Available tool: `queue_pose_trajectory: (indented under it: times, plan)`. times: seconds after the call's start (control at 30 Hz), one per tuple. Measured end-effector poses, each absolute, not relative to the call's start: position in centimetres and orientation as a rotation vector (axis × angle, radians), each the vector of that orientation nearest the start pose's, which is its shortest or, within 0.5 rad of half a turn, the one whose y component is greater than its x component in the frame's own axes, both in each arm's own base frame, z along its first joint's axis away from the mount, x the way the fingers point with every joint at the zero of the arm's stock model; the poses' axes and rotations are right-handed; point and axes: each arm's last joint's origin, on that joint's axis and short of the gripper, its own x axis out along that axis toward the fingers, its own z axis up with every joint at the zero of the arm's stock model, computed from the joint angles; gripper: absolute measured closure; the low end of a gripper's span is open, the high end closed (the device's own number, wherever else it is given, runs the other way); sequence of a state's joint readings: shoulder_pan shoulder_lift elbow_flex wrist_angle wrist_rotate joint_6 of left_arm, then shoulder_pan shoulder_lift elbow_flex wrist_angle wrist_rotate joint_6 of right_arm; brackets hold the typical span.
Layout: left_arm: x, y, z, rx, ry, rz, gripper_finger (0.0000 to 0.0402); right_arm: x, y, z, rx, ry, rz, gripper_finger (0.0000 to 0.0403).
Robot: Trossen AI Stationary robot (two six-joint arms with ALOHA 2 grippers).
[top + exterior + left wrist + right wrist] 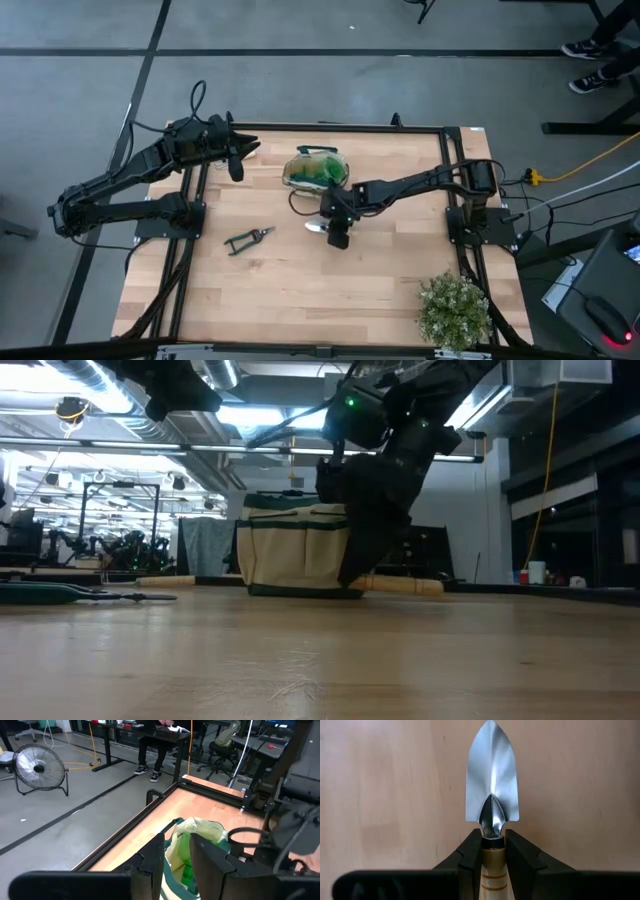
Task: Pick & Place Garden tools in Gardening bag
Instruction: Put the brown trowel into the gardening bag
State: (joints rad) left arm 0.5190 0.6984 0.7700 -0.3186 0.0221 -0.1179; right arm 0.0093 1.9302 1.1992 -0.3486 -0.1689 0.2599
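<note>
The right end effector [493, 851] pinches a silver trowel [491, 780] at the neck, where the blade meets the pale wooden handle, with one dark finger pressed to each side. The overhead camera places this grasp near the middle of the desk [330, 290], just in front of the gardening bag [316, 170], a cream canvas tote with green trim that stands open near the far edge. From desk height the trowel's wooden handle lies level and low beside the bag's base, so whether it has left the wood cannot be told.

The step in hand appears to be the pick of the trowel. The next move, by this reading, calls for lifting it straight up until it clears the bag's rim, carrying it the short way back over the opening, and tipping the blade down before letting go. The bag's green handles lie out to the sides, clear of its mouth.

The left end effector [176, 857] hangs above the far left part of the desk, its fingers spread a little and holding nothing, looking down toward the bag. Black pruning shears [248, 239] lie flat on the wood, left of the trowel and well apart from the bag. A bushy potted plant [455, 310] sits at the near right corner.
</note>
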Motion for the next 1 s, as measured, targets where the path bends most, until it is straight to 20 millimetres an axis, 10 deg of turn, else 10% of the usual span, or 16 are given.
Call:
queue_pose_trajectory:
  times: [1.0]
  plan:
    - [13.3, 7.5, 32.6, -0.183, 0.216, 0.510, 0.0315, 40.7, -0.4, 32.2, 0.144, 0.559, 0.114, 0.0333]
